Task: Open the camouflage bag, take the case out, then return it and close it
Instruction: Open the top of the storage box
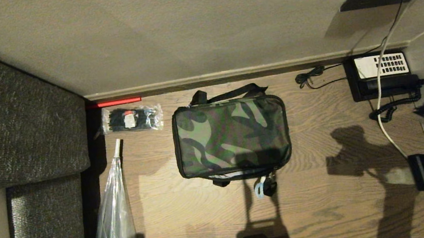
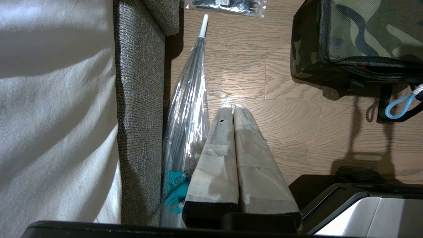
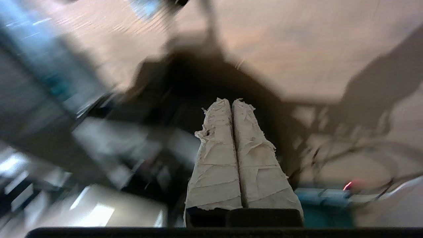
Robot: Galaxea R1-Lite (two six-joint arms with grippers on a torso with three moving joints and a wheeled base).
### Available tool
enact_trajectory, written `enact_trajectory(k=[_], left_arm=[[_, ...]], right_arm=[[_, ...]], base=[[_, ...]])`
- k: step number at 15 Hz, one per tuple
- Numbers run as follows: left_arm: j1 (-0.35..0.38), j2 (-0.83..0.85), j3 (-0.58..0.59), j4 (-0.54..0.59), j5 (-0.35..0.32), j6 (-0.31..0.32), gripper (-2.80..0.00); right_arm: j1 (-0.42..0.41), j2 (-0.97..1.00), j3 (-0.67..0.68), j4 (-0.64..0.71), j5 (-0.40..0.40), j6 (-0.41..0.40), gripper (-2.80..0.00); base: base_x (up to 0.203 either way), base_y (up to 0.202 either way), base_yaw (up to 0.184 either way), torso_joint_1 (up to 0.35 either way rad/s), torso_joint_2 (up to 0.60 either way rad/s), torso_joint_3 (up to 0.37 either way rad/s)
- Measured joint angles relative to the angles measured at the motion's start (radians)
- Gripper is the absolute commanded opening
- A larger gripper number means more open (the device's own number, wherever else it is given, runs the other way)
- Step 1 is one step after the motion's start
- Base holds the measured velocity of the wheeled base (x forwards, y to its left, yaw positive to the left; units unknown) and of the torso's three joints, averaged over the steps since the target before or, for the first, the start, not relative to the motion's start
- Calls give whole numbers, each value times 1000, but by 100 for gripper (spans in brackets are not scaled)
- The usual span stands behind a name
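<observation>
Boxy green-brown-black camouflage fabric bag [image 1: 231,137]: zipped, on wood floor by the skirting board, long axis crosswise; right gripper [image 3: 231,102] clenched empty, off its right end, nearer arm.

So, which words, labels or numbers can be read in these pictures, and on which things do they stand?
No text can be read with certainty.
Packet of black ties: a white and red label, print too small to read.
Desk phone: white keypad, key markings too small to read.
Umbrella: a teal print near its lower end, shape unclear.
Camouflage bag: no label visible.
</observation>
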Motion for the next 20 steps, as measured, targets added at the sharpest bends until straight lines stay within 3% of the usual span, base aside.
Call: enact_trajectory(k=[4,5,8,14,17,20], left_arm=[[0,0,0,0,0,0,-280],[0,0,0,0,0,0,-280],[0,0,0,0,0,0,-280],[0,0,0,0,0,0,-280],[0,0,0,0,0,0,-280],[0,0,0,0,0,0,-280]], right_arm=[[196,409,-3,-515,-205,31,-280],[246,471,-28,-619,-238,68,0],[349,572,-61,-773,-251,195,0],[446,618,-60,-760,-250,174,0],[472,672,-80,-797,-264,255,0],[477,745,-106,-923,-288,288,0]], base=[[0,0,0,0,0,0],[0,0,0,0,0,0],[0,0,0,0,0,0],[0,0,0,0,0,0],[0,0,0,0,0,0],[0,0,0,0,0,0]])
